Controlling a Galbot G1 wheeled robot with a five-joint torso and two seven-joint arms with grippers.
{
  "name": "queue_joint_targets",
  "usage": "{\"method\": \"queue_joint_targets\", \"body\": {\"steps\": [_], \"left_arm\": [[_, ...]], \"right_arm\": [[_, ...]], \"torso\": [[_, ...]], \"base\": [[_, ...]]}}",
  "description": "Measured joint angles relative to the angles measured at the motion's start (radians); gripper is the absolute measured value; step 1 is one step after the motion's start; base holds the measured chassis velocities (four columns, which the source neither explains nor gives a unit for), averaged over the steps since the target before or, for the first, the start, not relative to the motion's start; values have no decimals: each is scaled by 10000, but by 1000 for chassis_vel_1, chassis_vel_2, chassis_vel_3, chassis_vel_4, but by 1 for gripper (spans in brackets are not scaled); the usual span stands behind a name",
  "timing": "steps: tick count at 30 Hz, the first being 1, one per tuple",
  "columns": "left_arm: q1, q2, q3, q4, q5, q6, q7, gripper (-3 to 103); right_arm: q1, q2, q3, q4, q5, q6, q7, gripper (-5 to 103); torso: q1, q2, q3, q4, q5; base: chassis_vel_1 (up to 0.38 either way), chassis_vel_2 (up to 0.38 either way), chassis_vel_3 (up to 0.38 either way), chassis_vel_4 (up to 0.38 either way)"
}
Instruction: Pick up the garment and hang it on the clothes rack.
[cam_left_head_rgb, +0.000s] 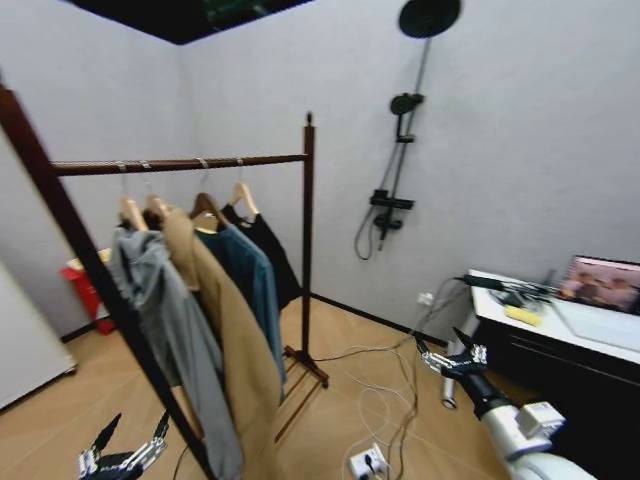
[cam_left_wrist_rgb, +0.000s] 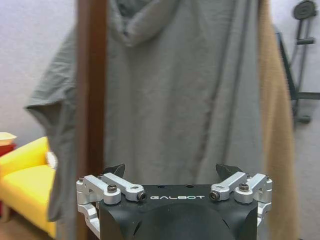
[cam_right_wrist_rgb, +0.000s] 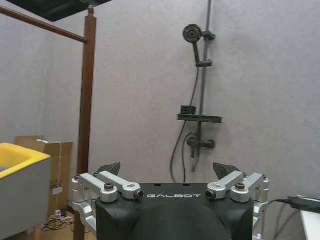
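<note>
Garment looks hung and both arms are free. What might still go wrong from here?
Left gripper sits low, open, close to the rack post and grey hoodie; moving it might snag fabric or nudge the clothes rack. Right gripper hovers open above loose floor cables; driving may catch them.

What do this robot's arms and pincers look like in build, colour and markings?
Each pincer has a matte black body with "GALBOT" in pale letters, silver metal linkages with dark screws, and black pointed fingertips. The left pincer and the right pincer look alike. In the head view the right arm has a black wrist section, then white-grey housing.
</note>
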Motion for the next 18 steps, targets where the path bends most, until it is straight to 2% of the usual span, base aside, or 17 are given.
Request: {"method": "queue_joint_targets", "body": {"steps": [18], "left_arm": [[0, 0, 0, 0, 0, 0, 0, 100]], "right_arm": [[-135, 0, -64, 193, -34, 8, -52, 100]], "torso": [[0, 0, 0, 1, 0]], "base": [[-83, -165, -150, -88]]}}
